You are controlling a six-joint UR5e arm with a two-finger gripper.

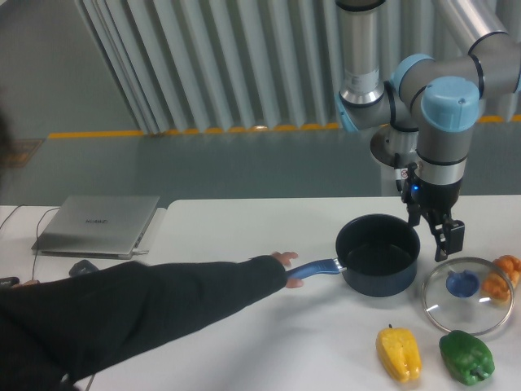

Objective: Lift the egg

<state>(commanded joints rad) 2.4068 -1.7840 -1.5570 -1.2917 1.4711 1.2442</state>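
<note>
The egg (494,286) is a small orange-tan oval at the table's far right, seen through the rim of a glass lid (466,306). A second small orange thing (509,266) lies just behind it. My gripper (450,241) hangs above the table between the dark pot (378,253) and the lid, up and to the left of the egg and apart from it. Nothing is held in it. Its dark fingers show apart from this angle, with a gap between them.
A person's arm in a dark sleeve (146,305) reaches across the table from the left, hand (284,261) at the pot's blue handle (313,270). A yellow pepper (398,353) and a green pepper (466,357) lie near the front edge. A laptop (98,224) sits far left.
</note>
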